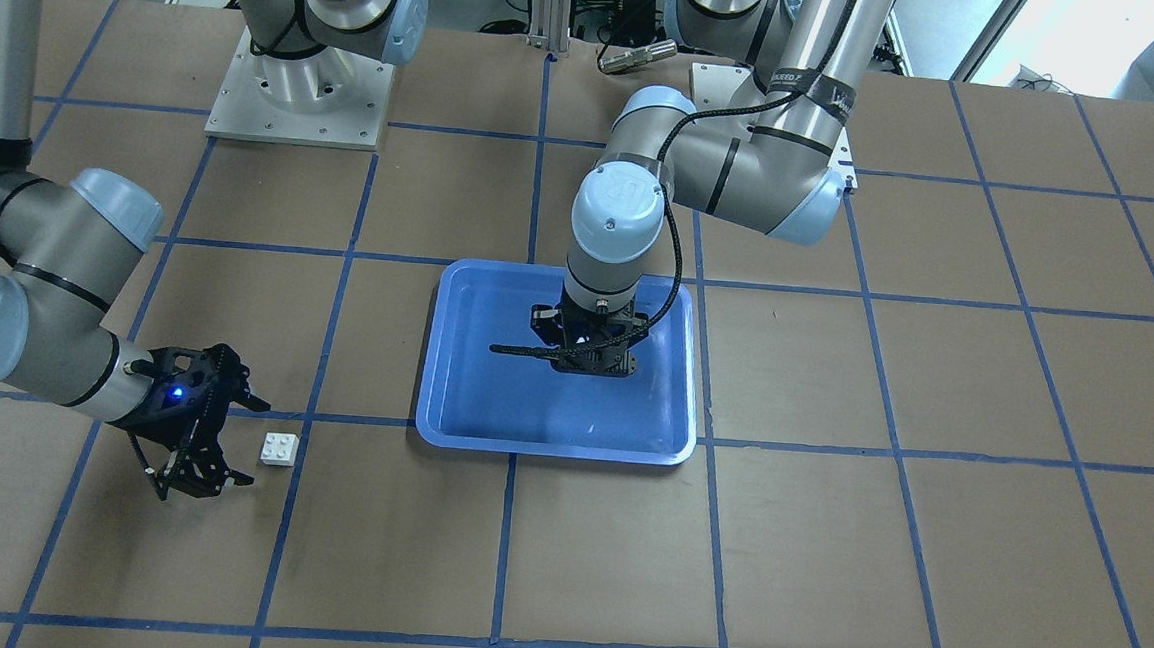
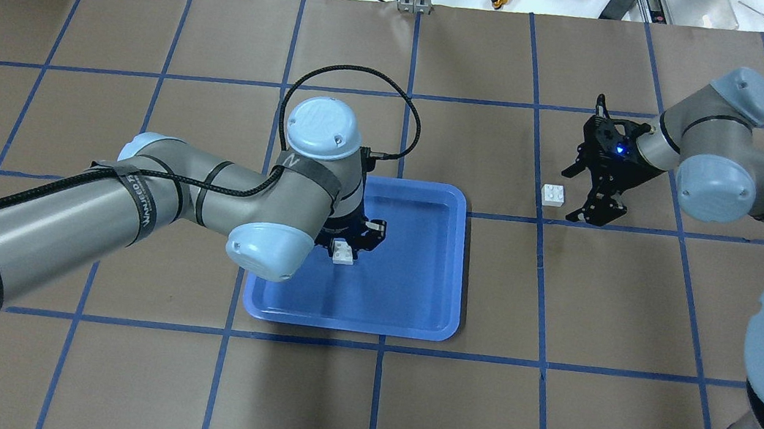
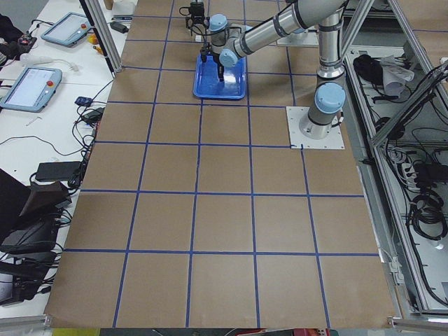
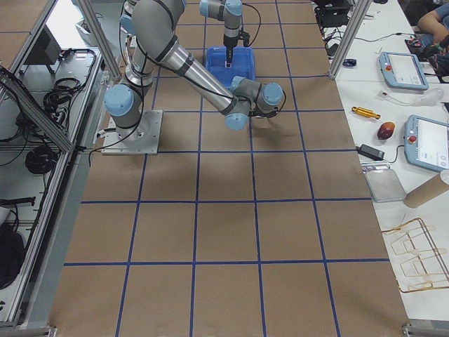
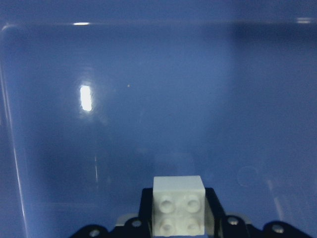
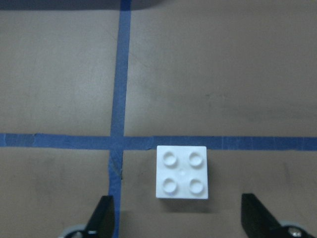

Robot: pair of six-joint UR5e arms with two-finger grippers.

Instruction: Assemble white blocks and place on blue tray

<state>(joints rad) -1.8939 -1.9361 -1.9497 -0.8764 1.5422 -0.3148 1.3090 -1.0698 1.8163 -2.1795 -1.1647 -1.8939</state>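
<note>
Brown paper table (image 2: pixel 634 314), ruled into squares by blue tape (image 2: pixel 413 93). Left arm (image 2: pixel 55 230): enters from the overhead view's left and reaches over the tray's left edge, wrist pointing straight down. Left gripper (image 2: pixel 347 247): black, fingers clamped on one white block, the held block (image 5: pixel 178 210), which shows four round marks on the face turned to the wrist camera. It hangs inside the tray, left of centre; whether it touches the floor cannot be told. Tray (image 2: pixel 409 285): bright blue, shallow, rounded corners, raised rim, lying near the table's middle with nothing else in it. Loose block (image 2: pixel 553 194): white, square, four studs up, flat on the paper well to the right of the tray, just beside a tape crossing, one edge along the tape line. Right gripper (image 2: pixel 569 195): black, a blue light on its body, fingers spread wide apart, low over the table. The loose block lies just ahead of the opening, in line with the gap, touching neither finger. Right arm (image 2: pixel 719 178): comes in from the overhead view's right, elbow bent.
</note>
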